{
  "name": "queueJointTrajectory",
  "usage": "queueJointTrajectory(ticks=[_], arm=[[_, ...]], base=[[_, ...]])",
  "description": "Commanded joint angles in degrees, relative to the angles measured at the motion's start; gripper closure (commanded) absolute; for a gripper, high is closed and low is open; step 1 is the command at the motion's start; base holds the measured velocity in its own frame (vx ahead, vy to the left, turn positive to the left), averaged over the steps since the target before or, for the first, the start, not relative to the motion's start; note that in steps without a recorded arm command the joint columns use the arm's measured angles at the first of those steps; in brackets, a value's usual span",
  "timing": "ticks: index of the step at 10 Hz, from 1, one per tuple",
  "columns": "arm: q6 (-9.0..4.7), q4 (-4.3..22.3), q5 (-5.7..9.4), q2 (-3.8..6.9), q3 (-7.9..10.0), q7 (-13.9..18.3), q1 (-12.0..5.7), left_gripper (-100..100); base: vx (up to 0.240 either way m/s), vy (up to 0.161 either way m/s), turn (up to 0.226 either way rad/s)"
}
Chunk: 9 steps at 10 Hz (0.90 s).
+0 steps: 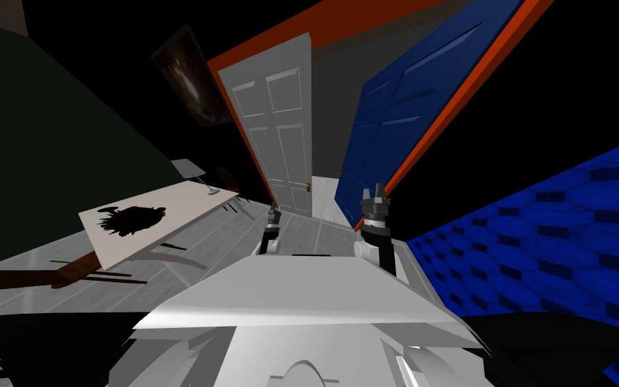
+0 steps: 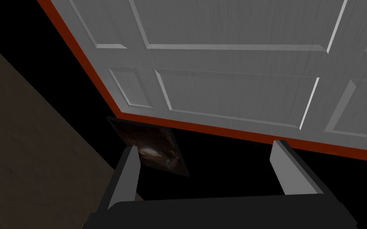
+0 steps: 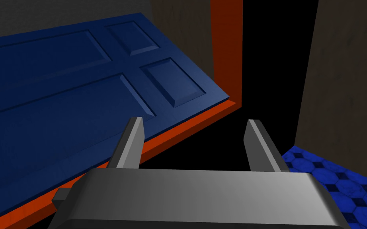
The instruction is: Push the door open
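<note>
Ahead of me a white panelled door [image 1: 278, 127] stands ajar in an orange-red frame [image 1: 342, 20], with a small knob [image 1: 308, 187] near its free edge. A blue panelled door [image 1: 395, 114] hangs at the right of the same opening, with a grey gap between the two. My left gripper [image 1: 274, 212] is open, a little short of the white door's foot; its wrist view faces the white door [image 2: 234, 59]. My right gripper [image 1: 374, 193] is open near the blue door's lower edge, which its wrist view shows [image 3: 59, 95] beside its fingers.
A white table [image 1: 160, 218] with a black shape and a small lamp [image 1: 194, 171] on it stands to my left. A dark picture [image 1: 187, 74] hangs on the left wall. A blue hexagon-patterned surface [image 1: 556, 235] runs along my right. Pale floor lies between me and the doors.
</note>
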Motion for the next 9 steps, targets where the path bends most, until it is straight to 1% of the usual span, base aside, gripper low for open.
queueJointTrajectory(ticks=[1,9], arm=[[-0.09,2.2,0.13,0.16,-0.24,0.1,-0.95,-100],[-1.45,14.0,0.50,-0.13,-1.58,0.0,-6.11,-100]], base=[[0.111,0.007,-0.057],[0.100,0.012,-0.057]])
